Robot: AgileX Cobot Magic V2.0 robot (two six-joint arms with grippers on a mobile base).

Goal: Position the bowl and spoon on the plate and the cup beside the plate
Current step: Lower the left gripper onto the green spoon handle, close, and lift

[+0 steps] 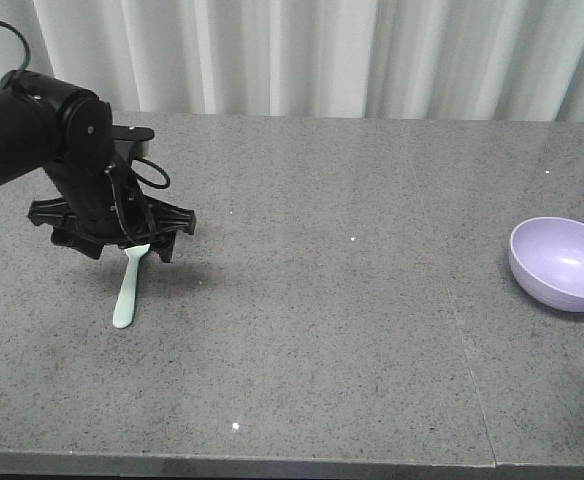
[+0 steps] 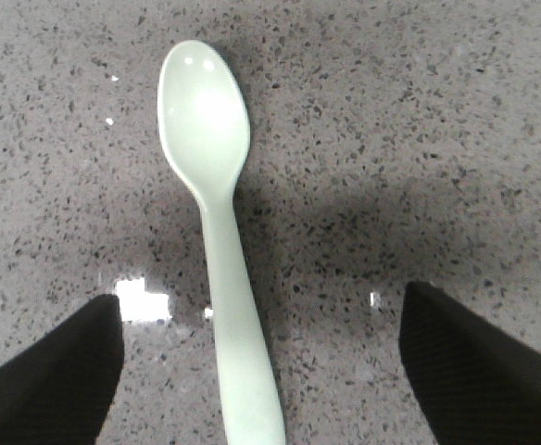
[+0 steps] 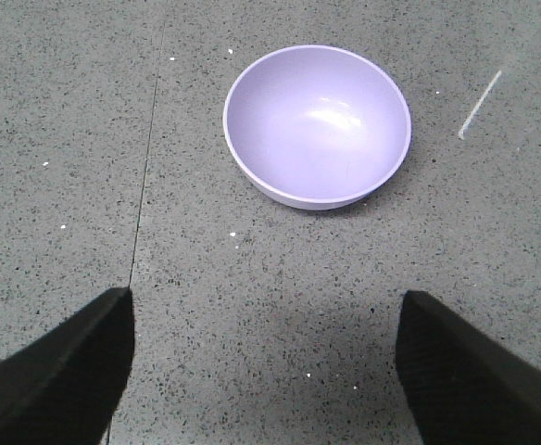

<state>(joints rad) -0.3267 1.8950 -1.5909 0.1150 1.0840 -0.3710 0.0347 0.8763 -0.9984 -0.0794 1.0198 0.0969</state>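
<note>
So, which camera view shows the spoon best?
The left wrist view: the mint-green spoon fills the picture, head and most of the handle sharp, lying inside the open left pincer. The front view shows it small, its head end under that pincer. The right wrist view shows the purple bowl but no spoon.

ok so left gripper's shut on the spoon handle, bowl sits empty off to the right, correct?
Not shut. The left wrist view shows the left gripper open, its jaws standing wide apart on either side of the spoon handle, not touching it. The bowl does sit empty off to the right.
</note>
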